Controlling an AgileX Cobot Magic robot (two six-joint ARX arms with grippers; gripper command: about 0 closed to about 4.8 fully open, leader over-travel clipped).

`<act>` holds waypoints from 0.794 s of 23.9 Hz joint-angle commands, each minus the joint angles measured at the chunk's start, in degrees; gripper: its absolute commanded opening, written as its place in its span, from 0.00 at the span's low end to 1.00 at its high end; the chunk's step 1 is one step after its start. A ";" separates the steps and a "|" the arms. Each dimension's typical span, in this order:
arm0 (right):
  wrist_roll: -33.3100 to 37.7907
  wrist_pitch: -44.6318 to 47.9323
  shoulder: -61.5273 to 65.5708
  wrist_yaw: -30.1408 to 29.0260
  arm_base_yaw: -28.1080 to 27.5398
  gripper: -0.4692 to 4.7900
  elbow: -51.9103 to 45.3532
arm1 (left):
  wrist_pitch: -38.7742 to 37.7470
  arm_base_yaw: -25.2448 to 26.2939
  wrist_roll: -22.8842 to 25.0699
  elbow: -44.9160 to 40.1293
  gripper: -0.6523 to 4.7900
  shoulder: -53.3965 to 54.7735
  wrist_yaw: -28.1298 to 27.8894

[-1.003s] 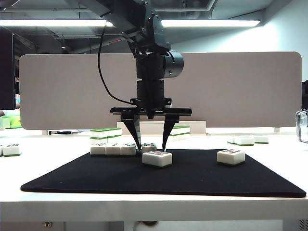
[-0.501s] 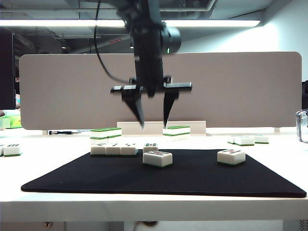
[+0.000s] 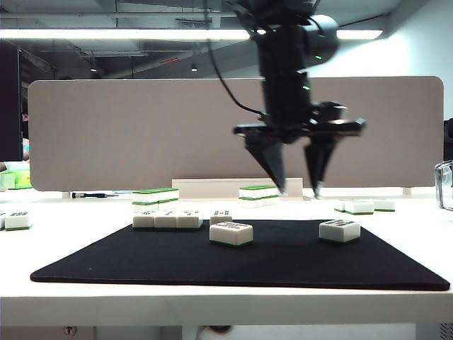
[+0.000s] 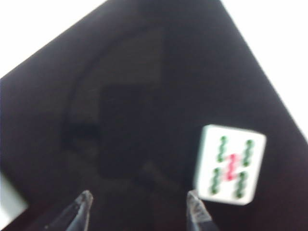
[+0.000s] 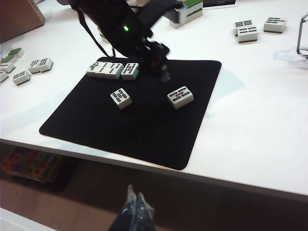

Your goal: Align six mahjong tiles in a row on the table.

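Note:
On the table (image 3: 226,301), three white mahjong tiles (image 3: 166,220) stand in a row at the black mat's (image 3: 283,262) far left edge, with another tile (image 3: 220,215) at the row's right end. Two loose tiles lie face up on the mat, one in the middle (image 3: 231,233) and one to the right (image 3: 340,230). My left gripper (image 3: 298,191) hangs open and empty above the mat, up and left of the right tile. In the left wrist view that tile (image 4: 231,164) lies just beside one fingertip (image 4: 195,207). My right gripper (image 5: 134,197) is shut, raised in front of the table's front edge.
Green-topped tile stacks (image 3: 156,195) (image 3: 260,191) stand behind the mat, before a grey divider panel (image 3: 106,134). More tiles lie off the mat at the right (image 3: 359,206) and far left (image 3: 18,219). A clear object (image 3: 446,184) sits at the right edge.
The left gripper rose from the row's right end, leaving a tile there, and swung right while its wrist rolled. It stays open. The right arm has not moved.

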 commanded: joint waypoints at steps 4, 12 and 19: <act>-0.11 0.92 -0.61 0.09 0.00 0.09 0.20 | 2.78 -2.45 0.52 0.11 0.86 2.43 0.42; -0.11 0.94 -0.61 0.07 0.00 0.09 0.20 | 4.72 -4.57 -0.07 0.09 0.86 3.56 2.80; -0.11 0.90 -0.61 -0.11 0.00 0.09 0.20 | 4.72 -4.55 -0.09 0.07 0.85 5.44 2.40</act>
